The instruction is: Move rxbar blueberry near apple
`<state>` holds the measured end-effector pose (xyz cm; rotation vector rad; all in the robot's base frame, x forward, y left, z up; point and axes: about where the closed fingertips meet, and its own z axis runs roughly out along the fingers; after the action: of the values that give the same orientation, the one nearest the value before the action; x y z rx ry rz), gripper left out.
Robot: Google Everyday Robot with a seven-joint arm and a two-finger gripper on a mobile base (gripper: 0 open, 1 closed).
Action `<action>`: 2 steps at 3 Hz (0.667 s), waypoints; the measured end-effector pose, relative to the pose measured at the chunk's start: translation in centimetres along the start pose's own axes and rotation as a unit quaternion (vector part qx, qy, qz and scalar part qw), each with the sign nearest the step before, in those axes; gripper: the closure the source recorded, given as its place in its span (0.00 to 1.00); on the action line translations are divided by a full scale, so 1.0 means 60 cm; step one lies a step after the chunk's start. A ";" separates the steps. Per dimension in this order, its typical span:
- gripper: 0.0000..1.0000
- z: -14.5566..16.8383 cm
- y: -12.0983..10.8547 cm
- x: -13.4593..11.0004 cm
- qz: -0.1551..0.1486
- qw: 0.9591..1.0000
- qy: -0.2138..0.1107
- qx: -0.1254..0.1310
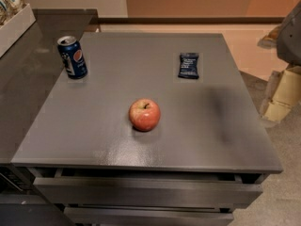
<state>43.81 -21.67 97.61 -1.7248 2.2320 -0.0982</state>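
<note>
The rxbar blueberry, a small flat dark navy wrapper with pale lettering, lies flat at the back right of the grey table top. The apple, red with yellowish patches and a short stem, sits near the middle of the table, towards the front. The bar is behind the apple and to its right, well apart from it. My gripper shows as pale beige parts at the right edge of the view, beyond the table's right side, far from both things and holding nothing that I can see.
A blue Pepsi can stands upright at the back left of the table. A darker counter adjoins on the left with a white tray of packets. Drawers sit below the front edge.
</note>
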 end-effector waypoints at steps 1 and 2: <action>0.00 0.000 0.000 0.000 0.000 1.000 0.000 0.000; 0.00 0.022 -0.021 -0.008 0.028 1.000 0.009 0.004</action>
<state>45.47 -21.39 96.79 -1.6630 2.2875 -0.1121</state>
